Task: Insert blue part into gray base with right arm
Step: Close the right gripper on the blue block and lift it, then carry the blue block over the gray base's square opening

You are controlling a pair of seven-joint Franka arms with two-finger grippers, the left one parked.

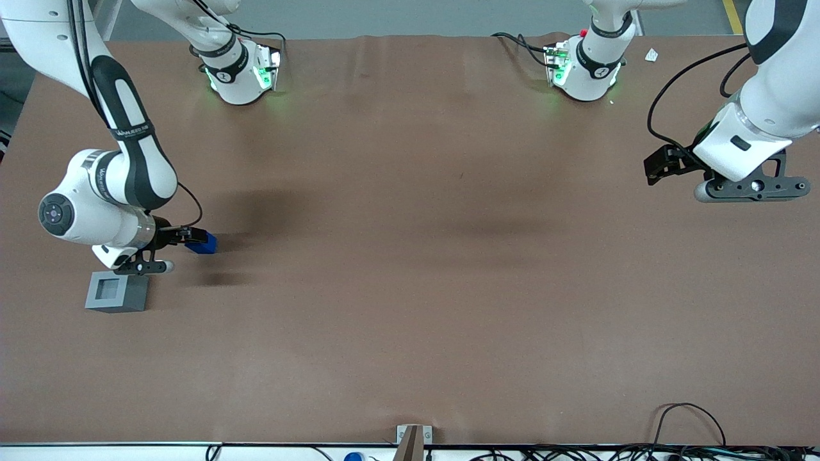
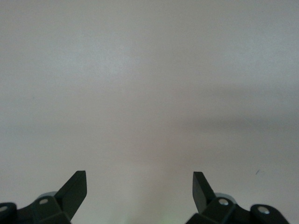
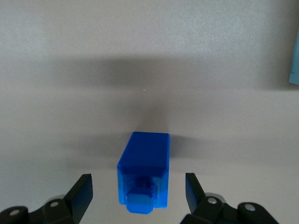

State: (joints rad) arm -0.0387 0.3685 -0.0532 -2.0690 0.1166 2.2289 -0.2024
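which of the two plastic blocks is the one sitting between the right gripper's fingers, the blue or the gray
The blue block. It lies between the open fingers of the right gripper, not yet clamped. The gray cube, with its square recess up, sits apart, nearer the front camera.

The tool (image 3: 138,190) stands open around the blue part (image 3: 144,170), with a gap at each fingertip. At the tool's 7 o'clock in the front view, the gray base (image 1: 117,292) sits close by, its recess uncovered.
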